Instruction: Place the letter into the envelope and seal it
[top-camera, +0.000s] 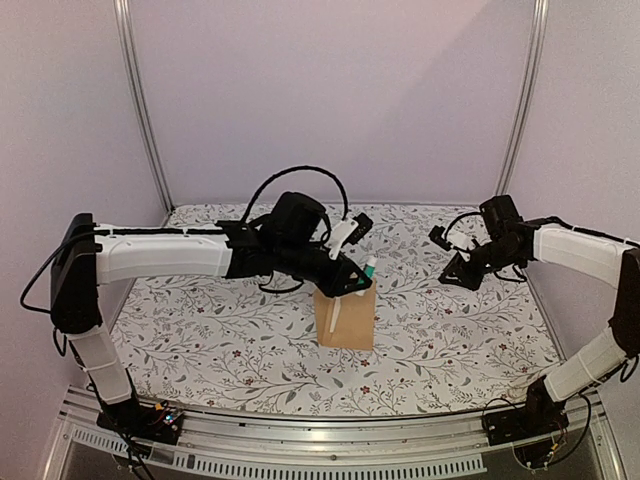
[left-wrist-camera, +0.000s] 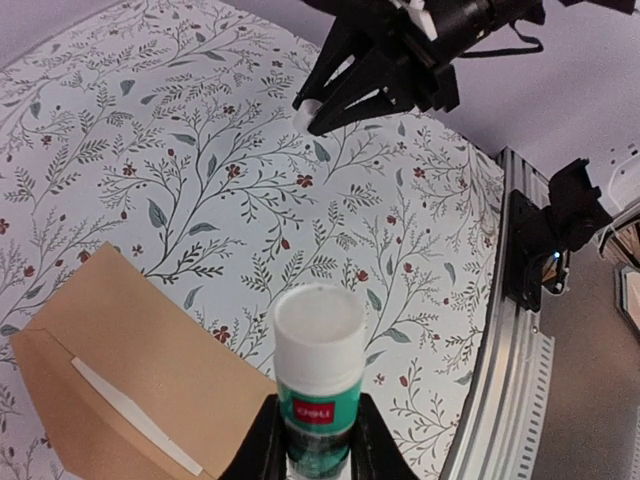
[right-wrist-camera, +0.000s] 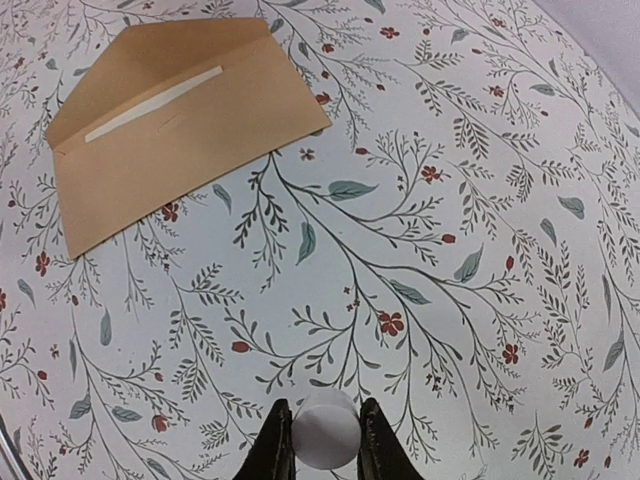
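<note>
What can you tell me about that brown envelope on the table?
The envelope is tan kraft paper, lying flat on the floral tablecloth, its pointed flap apparently folded open. A thin white strip runs beside the flap's fold. Only the cloth seems to touch it; the left gripper hovers above holding a glue stick.
</note>
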